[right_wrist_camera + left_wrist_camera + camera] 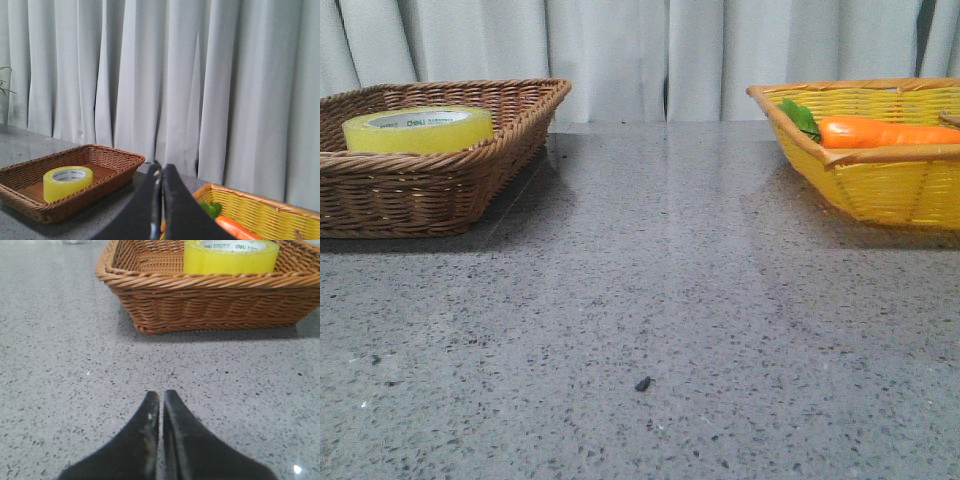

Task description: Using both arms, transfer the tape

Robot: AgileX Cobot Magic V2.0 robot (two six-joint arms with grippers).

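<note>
The yellow tape roll (418, 129) lies flat in the brown wicker basket (440, 185) at the back left of the table. It also shows in the left wrist view (231, 256) and the right wrist view (67, 183). My left gripper (161, 396) is shut and empty, low over the grey table, a short way in front of the brown basket (210, 300). My right gripper (161, 168) is shut and empty, raised near the yellow basket (260, 215). Neither arm shows in the front view.
A yellow wicker basket (880, 170) at the back right holds an orange carrot (885, 131) with green leaves (801, 118). A small dark speck (642, 384) lies on the speckled grey table. Grey curtains (640, 50) hang behind.
</note>
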